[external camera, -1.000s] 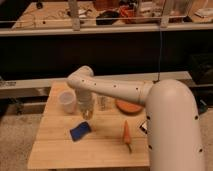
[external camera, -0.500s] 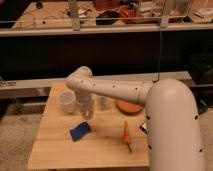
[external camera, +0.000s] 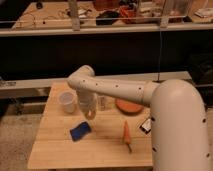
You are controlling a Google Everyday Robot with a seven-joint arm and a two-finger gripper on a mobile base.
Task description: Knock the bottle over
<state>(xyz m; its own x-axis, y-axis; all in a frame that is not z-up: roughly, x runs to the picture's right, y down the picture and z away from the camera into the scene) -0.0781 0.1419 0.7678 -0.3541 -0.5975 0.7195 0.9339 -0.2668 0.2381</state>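
Note:
The bottle (external camera: 102, 103) is small, slim and clear. It stands upright on the wooden table (external camera: 55, 150), between the white cup (external camera: 67, 101) and an orange disc. My gripper (external camera: 89, 111) hangs down from the white arm (external camera: 125, 91), with its tip well above the table top. It is just left of the bottle and right of the cup, very close to the bottle. Whether it touches the bottle is unclear.
A blue sponge (external camera: 80, 131) lies in front of the gripper. An orange carrot-like object (external camera: 127, 135) lies at front right. A flat orange disc (external camera: 129, 106) sits right of the bottle. A small black-and-white object (external camera: 146, 125) lies by the table's right edge. A dark shelf runs behind the table.
The gripper has shifted slightly right, toward the bottle. The bottle still stands upright, and the cup and other things have not moved.

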